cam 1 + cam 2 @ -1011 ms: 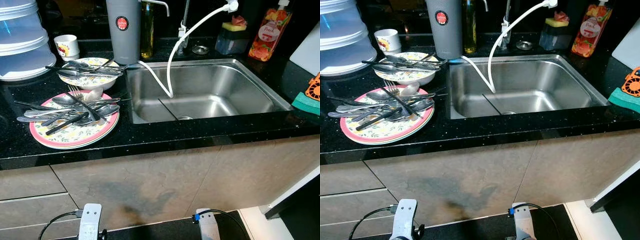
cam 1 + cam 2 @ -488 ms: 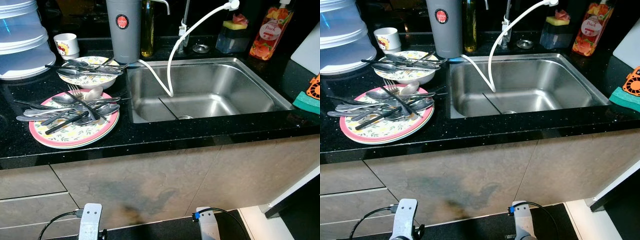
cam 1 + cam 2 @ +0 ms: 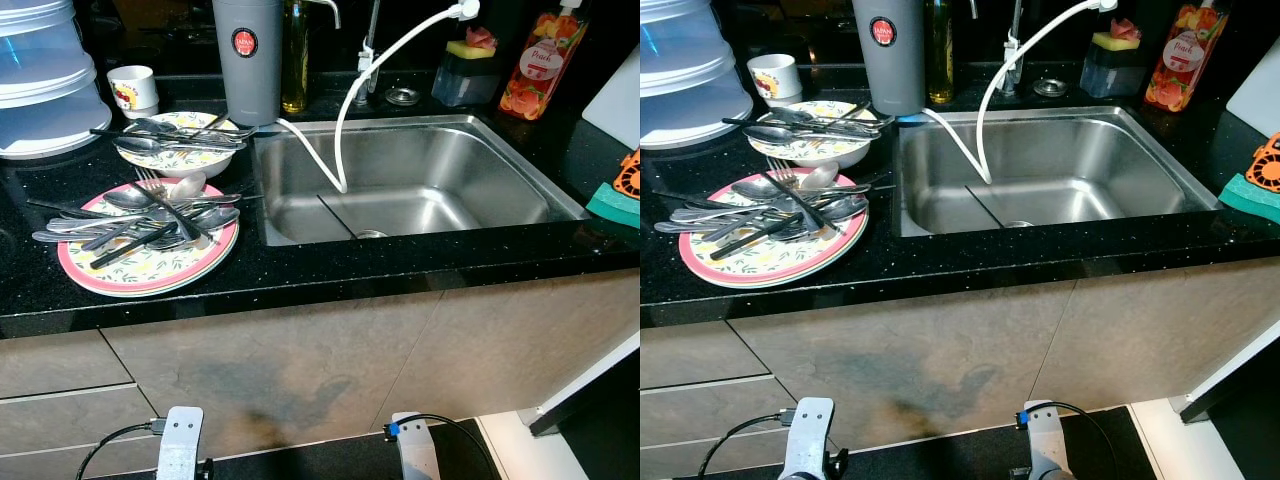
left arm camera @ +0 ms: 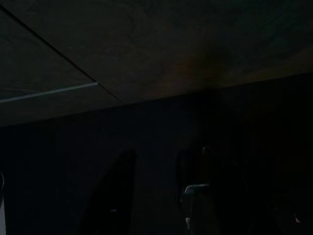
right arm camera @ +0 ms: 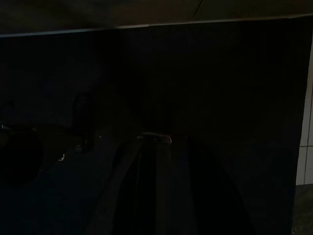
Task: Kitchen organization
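Cutlery of grey metal (image 3: 140, 215) heaped on pink-rimmed flowered plates (image 3: 150, 268), on black speckled bench (image 3: 330, 275), left of steel sink (image 3: 410, 185). More spoons across flowered bowl (image 3: 180, 158) behind. Both arms hanging low; pincer state impossible to tell.

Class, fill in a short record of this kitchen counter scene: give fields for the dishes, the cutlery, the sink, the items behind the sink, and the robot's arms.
dishes: pink-rimmed floral plates stacked on the black speckled counter; floral bowl behind them
cutlery: metal spoons and forks heaped on the plates; more lie across the bowl
sink: stainless steel basin, with a white hose hanging into it
behind sink: grey cylindrical flask, orange soap bottle, sponge holder
arms: both hang low before the cabinet, idle
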You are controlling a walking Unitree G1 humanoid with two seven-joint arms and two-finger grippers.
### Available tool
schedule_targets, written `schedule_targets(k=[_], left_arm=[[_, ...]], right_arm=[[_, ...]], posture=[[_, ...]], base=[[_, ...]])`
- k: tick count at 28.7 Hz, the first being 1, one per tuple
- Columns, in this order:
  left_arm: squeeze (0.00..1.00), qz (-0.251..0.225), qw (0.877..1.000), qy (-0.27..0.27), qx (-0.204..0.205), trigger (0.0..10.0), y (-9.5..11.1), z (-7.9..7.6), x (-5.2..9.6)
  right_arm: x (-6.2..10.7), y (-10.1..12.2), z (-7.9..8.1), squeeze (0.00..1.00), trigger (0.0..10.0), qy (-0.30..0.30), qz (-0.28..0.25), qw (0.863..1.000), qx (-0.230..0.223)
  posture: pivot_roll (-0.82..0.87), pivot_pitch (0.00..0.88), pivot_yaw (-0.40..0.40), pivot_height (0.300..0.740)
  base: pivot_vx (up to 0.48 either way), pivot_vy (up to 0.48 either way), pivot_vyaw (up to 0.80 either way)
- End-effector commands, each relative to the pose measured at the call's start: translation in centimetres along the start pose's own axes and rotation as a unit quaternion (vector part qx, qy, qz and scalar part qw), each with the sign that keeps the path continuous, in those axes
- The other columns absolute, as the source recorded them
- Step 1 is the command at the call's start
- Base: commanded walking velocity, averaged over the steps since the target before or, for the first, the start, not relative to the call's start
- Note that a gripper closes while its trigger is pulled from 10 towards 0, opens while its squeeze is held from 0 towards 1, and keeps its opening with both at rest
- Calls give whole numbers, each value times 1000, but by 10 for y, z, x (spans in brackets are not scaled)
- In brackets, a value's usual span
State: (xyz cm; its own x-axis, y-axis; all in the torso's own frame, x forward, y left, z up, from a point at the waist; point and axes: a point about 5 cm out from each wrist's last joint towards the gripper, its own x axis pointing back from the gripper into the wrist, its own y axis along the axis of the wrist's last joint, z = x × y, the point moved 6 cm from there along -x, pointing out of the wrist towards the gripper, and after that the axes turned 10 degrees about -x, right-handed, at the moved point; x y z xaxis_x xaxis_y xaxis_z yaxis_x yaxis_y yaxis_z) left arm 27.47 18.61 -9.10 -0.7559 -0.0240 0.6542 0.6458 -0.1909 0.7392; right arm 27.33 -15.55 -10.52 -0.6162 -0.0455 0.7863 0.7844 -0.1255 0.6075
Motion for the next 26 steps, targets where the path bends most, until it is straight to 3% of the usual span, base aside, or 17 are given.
schedule_targets(k=[1, 10, 17, 26], left_arm=[[0, 15, 1000, 2, 4, 10000, -11, 1, 2], [0, 13, 1000, -3, 8, 10000, -11, 0, 3], [0, 7, 1000, -11, 11, 10000, -11, -1, 4], [0, 11, 1000, -18, 5, 10000, -13, -3, 4]], right_arm=[[0, -7, -2, 0, 10000, -3, 12, 1000, -7], [1, -11, 0, 0, 10000, -1, 18, 1000, -26], [1, -16, 5, 0, 10000, 13, 22, 997, -67], [1, -11, 11, 0, 10000, 37, 8, 998, -58]], posture=[[-18, 185, -7, 740], [-18, 190, -4, 740], [-16, 190, -4, 740], [-17, 191, 3, 740]], base=[[0, 0, 0], [0, 0, 0], [0, 0, 0], [0, 0, 0]])
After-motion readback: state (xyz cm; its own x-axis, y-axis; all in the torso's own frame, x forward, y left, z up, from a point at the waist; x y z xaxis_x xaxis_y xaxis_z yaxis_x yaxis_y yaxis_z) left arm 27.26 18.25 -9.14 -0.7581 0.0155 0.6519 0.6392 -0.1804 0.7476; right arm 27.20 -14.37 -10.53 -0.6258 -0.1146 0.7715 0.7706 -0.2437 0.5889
